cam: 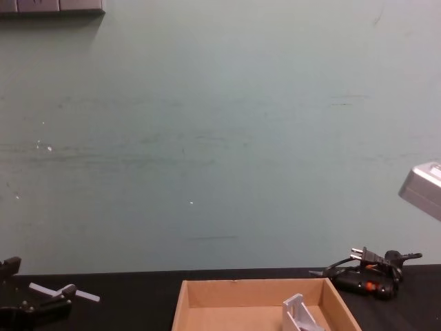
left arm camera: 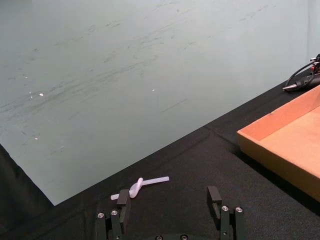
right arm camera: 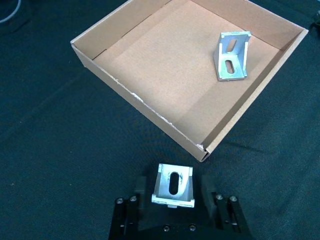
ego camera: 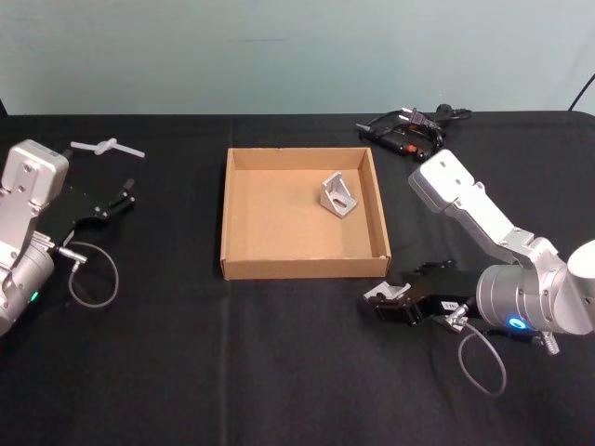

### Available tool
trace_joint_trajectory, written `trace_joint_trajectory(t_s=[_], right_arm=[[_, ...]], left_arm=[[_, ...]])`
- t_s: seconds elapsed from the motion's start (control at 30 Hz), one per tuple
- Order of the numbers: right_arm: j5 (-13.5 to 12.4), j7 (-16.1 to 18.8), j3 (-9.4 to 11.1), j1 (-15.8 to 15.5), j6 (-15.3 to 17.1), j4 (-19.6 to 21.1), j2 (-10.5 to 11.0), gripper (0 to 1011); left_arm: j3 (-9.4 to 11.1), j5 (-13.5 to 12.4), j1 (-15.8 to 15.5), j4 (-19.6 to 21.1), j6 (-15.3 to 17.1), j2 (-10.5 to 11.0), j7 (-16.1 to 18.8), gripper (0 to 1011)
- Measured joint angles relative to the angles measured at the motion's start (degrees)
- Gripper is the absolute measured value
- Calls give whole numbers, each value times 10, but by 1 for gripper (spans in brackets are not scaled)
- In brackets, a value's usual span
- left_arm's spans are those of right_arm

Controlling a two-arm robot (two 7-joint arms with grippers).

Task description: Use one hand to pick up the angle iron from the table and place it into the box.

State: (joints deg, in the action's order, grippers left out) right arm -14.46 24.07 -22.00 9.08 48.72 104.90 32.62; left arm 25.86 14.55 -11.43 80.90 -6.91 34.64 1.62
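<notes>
Silver angle iron [ego camera: 380, 293] lies on the black tabletop [ego camera: 232, 372] in our head view, just outside the box [ego camera: 302, 268]'s near right corner, within our right claw [ego camera: 387, 299]. Our right wrist view shows its fingers [right arm camera: 141, 186] spread, flanking the iron. Our left wrist view shows the left claw [left arm camera: 168, 197] spread, parked.
</notes>
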Motion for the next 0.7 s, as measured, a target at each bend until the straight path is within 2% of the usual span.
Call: trace_joint_trajectory(t_s=[0.03, 0.23, 0.3, 0.7], right_arm=[[0, 0, 0, 0, 0, 0, 0, 692], [0, 0, 0, 0, 0, 0, 0, 536], [0, 0, 0, 0, 0, 0, 0, 456], [0, 0, 0, 0, 0, 0, 0, 450]], left_arm=[[0, 0, 0, 0, 0, 0, 0, 1005], [0, 0, 0, 0, 0, 0, 0, 1005], [0, 0, 0, 0, 0, 0, 0, 1005], [0, 0, 0, 0, 0, 0, 0, 1005]])
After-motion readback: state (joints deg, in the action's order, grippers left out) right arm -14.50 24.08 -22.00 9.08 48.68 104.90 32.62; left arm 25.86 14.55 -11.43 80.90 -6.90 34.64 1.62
